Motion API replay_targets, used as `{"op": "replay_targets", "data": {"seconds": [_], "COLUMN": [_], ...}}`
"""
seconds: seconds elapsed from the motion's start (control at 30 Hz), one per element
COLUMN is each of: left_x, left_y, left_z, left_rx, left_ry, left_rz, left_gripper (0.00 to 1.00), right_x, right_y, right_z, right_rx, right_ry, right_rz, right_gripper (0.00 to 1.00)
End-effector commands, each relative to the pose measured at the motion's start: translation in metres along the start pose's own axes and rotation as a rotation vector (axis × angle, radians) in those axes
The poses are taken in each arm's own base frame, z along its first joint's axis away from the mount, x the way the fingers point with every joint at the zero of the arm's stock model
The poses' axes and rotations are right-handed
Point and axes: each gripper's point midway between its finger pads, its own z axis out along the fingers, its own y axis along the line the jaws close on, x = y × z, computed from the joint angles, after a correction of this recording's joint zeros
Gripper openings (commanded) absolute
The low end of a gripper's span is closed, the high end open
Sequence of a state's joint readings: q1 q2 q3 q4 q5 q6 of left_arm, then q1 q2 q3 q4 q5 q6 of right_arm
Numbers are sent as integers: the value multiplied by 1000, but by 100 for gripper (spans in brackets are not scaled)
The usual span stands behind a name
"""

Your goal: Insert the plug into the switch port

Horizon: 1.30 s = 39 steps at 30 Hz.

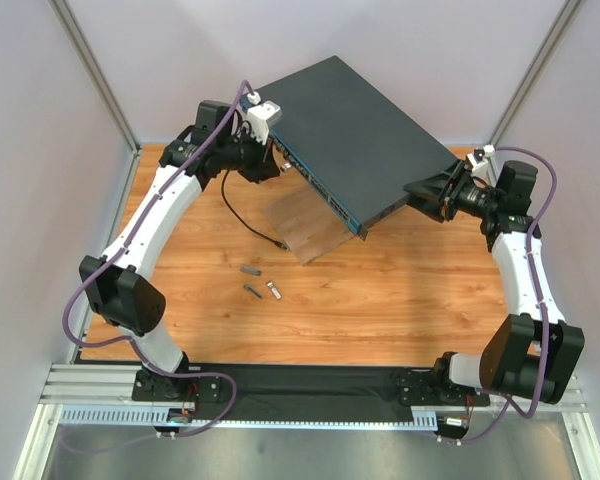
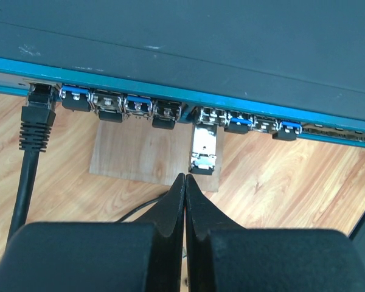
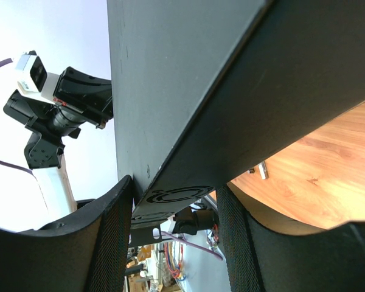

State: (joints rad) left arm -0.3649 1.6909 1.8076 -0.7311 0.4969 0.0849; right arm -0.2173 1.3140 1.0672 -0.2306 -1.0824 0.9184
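Left claw (image 2: pixel 185 182): the fingers were seen pressed together to a point, with nothing held between them.
Right claw (image 3: pixel 173 196): it was closed upon the far end of the switch (image 2: pixel 188 42), one finger on each side of the dark casing, so that the box was kept raised and tilted.
Plug (image 2: pixel 205 146): a silver module was found just ahead of the left claw's tips and slightly to their right, apart from them; it stood out from its port (image 2: pixel 207 115) and was judged to be only part seated.
Long axis: the plug was laid pointing straight away from the left claw, into the teal front edge, nearly in line with the closed fingers.
Nearer arm: the left claw was much the nearer; the right was well apart at the other end of the box.
Move called for: a small shift rightward and a push along the plug's axis were judged to be needed.
Edges: neighbouring modules (image 2: pixel 164 115) were set close on both sides of the plug, and a network cable (image 2: pixel 35 125) was plugged in far to the claw's left.
Open room: below the plug only the wooden board (image 2: pixel 140 155) and the table (image 2: pixel 280 182) were seen, and the line of approach was not blocked.
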Motion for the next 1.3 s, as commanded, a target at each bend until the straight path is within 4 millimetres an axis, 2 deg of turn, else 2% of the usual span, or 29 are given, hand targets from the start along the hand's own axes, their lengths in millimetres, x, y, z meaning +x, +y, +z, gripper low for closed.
{"op": "replay_targets", "data": {"seconds": [0.0,0.37,0.63,1.27], "left_x": [-29,-36,-39,-56], "left_y": [-6,-15,-18,-22], "left_z": [-5,1,-4,25], "left_rx": [19,51,51,128], "left_ry": [-86,-101,-112,-154], "left_rz": [9,11,3,-82], "left_gripper": [0,0,0,0], "right_x": [-38,-38,-38,-36], "right_y": [-24,-25,-25,-29], "right_z": [10,10,10,10], "right_rx": [102,104,103,107], "right_ry": [-149,-150,-152,-149], "right_rz": [-128,-129,-122,-116], "right_gripper": [0,0,0,0]}}
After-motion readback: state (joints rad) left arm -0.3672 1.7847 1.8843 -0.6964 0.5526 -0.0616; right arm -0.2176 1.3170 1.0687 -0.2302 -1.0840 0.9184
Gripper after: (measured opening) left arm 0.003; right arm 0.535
